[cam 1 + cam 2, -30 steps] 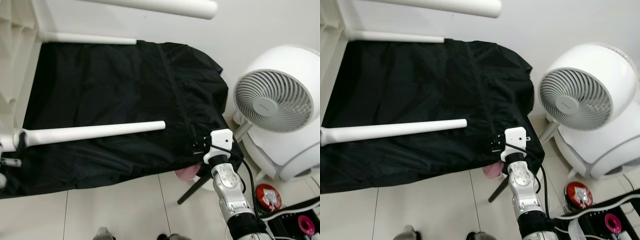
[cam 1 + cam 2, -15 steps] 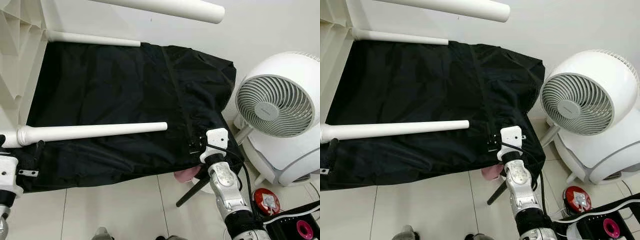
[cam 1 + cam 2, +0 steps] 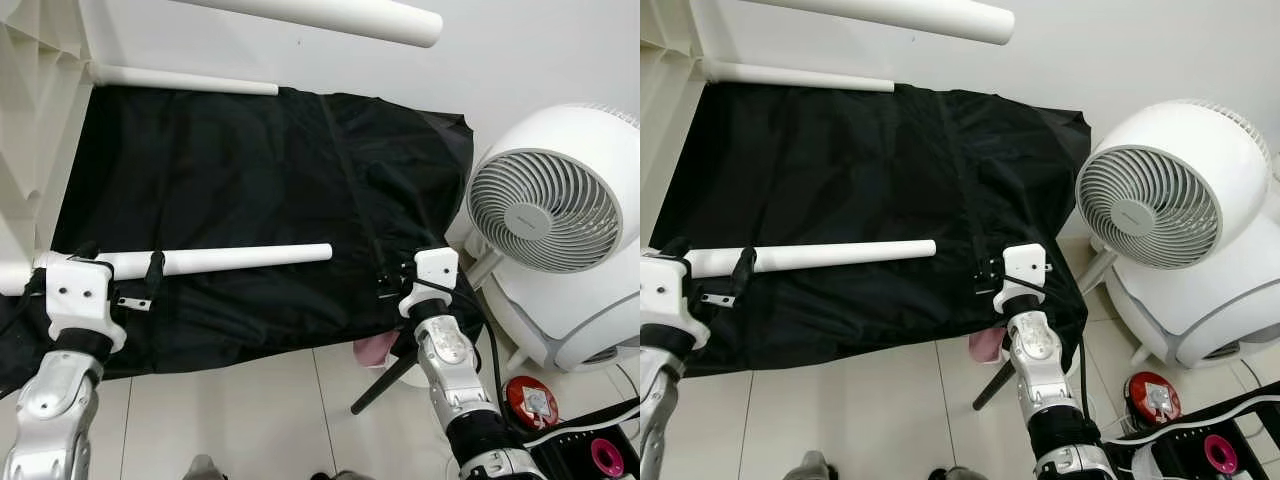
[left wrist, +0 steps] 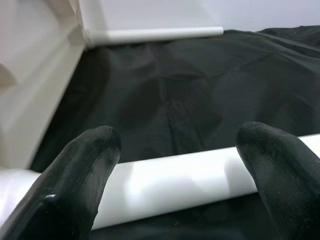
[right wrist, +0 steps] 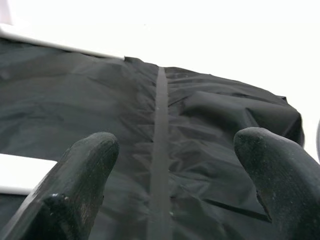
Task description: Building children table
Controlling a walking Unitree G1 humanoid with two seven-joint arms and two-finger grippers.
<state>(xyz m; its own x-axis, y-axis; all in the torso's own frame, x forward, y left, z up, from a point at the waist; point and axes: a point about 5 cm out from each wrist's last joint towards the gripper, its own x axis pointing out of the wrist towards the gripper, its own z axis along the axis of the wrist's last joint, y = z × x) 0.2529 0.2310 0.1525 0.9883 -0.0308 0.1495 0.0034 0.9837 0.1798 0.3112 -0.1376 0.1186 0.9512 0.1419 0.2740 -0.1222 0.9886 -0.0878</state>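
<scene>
The white children's table lies tipped over, its top [image 3: 38,110] at the left and its round legs pointing right. One leg [image 3: 235,258] stretches over a black cloth [image 3: 230,160] on a raised table; two more legs [image 3: 185,80] [image 3: 320,14] are farther back. My left gripper [image 3: 118,264] is at this leg near its base, open, and its fingers [image 4: 82,167] straddle the leg [image 4: 175,182] without closing on it. My right gripper [image 5: 170,175] hovers open above the cloth's right edge, right of the leg's free end, with nothing between its fingers.
A large white fan [image 3: 555,215] stands close on the right. By the cloth's near right corner are a pink object [image 3: 372,349] and a black rod [image 3: 385,380]. A red disc [image 3: 535,398] and cables lie at the bottom right. White floor tiles run along the front.
My left arm has come into view and brought its open gripper up to the near leg's base. The right arm has barely moved. The camera has shifted slightly.
</scene>
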